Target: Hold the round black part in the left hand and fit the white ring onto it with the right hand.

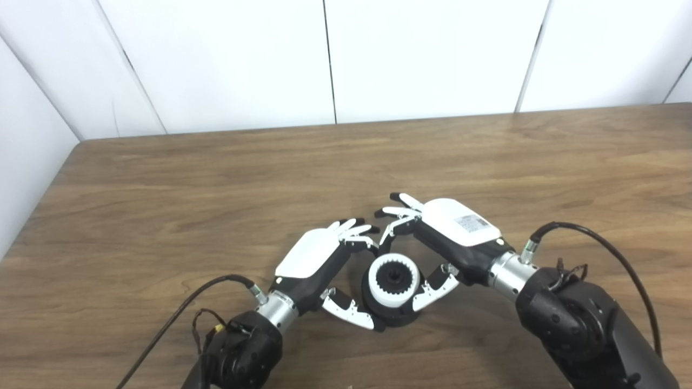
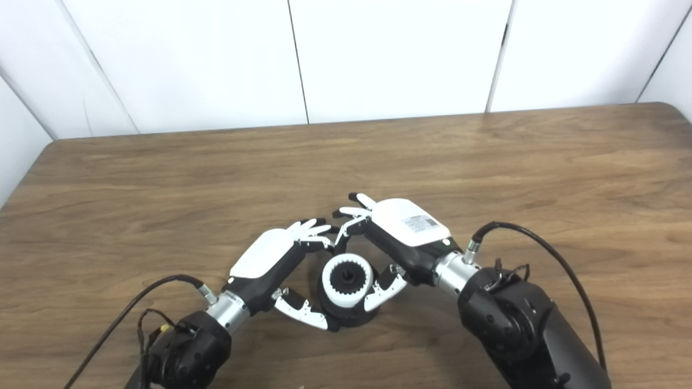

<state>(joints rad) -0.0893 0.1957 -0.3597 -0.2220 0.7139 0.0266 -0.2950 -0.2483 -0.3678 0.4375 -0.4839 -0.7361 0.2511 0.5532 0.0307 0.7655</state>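
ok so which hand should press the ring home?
Right, likely. The right hand arches over the white ring, thumb on its side. The left hand braces the round black part at its base.

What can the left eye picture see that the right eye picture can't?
Only the left eye view shows more of the white side wall on the left. Only the right eye view shows the table's rounded far right corner.

Both show the same middle: the white ring sits on top of the round black part, which rests on the wooden table. The left hand and the right hand curl around the part from either side. Whether the left fingers really press it, I can't tell.
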